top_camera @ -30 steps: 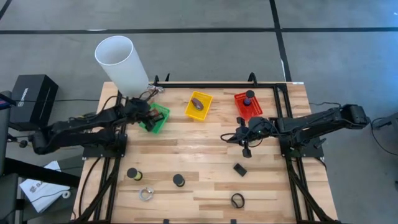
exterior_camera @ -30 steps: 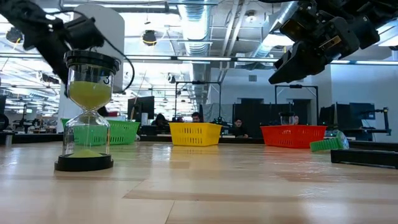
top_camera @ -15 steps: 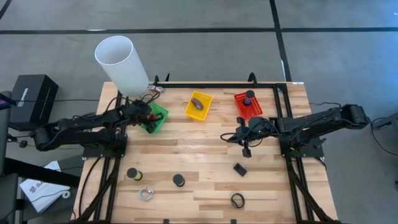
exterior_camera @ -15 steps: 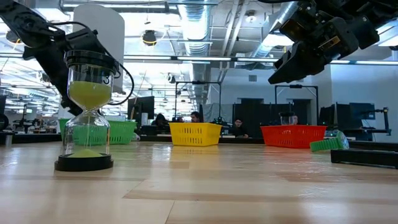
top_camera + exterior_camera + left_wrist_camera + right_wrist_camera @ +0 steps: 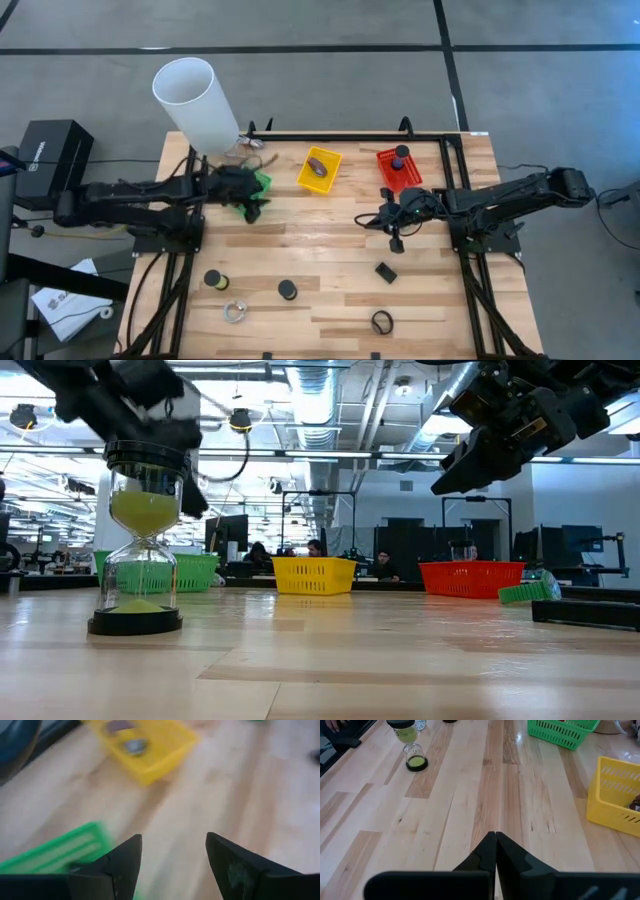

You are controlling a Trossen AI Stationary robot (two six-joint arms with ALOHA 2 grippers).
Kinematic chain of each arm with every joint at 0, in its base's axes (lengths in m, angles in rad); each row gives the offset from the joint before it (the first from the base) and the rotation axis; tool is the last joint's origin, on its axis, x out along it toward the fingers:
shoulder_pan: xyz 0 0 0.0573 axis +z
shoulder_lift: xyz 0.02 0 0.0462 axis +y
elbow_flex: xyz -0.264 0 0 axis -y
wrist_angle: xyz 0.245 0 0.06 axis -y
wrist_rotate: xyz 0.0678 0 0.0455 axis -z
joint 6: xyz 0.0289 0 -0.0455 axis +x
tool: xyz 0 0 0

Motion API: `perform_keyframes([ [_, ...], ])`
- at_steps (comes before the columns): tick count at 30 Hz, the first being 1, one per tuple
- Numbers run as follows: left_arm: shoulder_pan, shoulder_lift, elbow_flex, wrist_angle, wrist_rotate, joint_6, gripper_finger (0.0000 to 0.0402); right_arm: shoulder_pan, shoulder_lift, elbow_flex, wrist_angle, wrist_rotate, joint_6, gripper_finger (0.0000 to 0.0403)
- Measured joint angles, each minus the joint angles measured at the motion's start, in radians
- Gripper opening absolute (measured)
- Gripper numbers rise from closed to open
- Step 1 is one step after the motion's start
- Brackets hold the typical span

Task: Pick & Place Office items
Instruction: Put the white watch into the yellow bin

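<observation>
Right gripper pressed shut, nothing held, hovering over light wood tabletop. Ahead: hourglass with green sand, standing upright on dark base. Green basket farther across, yellow basket nearer the gripper, dark item inside at frame edge, kind not clear.

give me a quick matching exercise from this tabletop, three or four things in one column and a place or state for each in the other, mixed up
Things:
1. left gripper
2. right gripper
3. hourglass
4. red basket

Places or states:
a. fingers pressed together, holding nothing
b. at the back of the table, on the right arm's side
c. fingers apart, at the green basket
d. standing upright near the table's front edge, yellow-green sand inside

Pairs: 1-c, 2-a, 3-d, 4-b
</observation>
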Motion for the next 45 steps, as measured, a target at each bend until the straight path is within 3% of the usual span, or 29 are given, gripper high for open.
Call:
perform_keyframes([
  [6, -0.287, 0.028, 0.044, -0.003, -0.133, -0.071, 0.0207, 0.0, 0.0, 0.0, 0.005, 0.0, 0.0, 0.0],
  [11, -0.456, 0.123, 0.088, 0.0, -0.187, -0.092, 0.0207, 0.0, 0.0, 0.0, 0.019, 0.0, 0.0, 0.0],
  [16, -0.559, 0.296, 0.192, -0.016, -0.186, -0.046, 0.0207, 0.0, 0.0, 0.0, 0.041, 0.0, 0.0, 0.0],
  [21, -0.614, 0.45, 0.343, -0.216, -0.13, -0.062, 0.0211, 0.0, 0.0, 0.0, 0.046, 0.0, 0.0, 0.0],
  [27, -0.654, 0.509, 0.433, -0.496, -0.097, -0.281, 0.0209, 0.0, 0.0, 0.0, 0.042, 0.0, 0.0, 0.0],
  [40, -0.868, 0.495, 0.434, -0.464, 0.146, -0.95, 0.0198, 0.0, 0.0, 0.0, 0.019, 0.0, 0.0, 0.0],
  [45, -0.916, 0.495, 0.433, -0.459, 0.243, -1.112, 0.0198, 0.0, 0.0, 0.0, 0.02, 0.0, -0.006, 0.0],
])
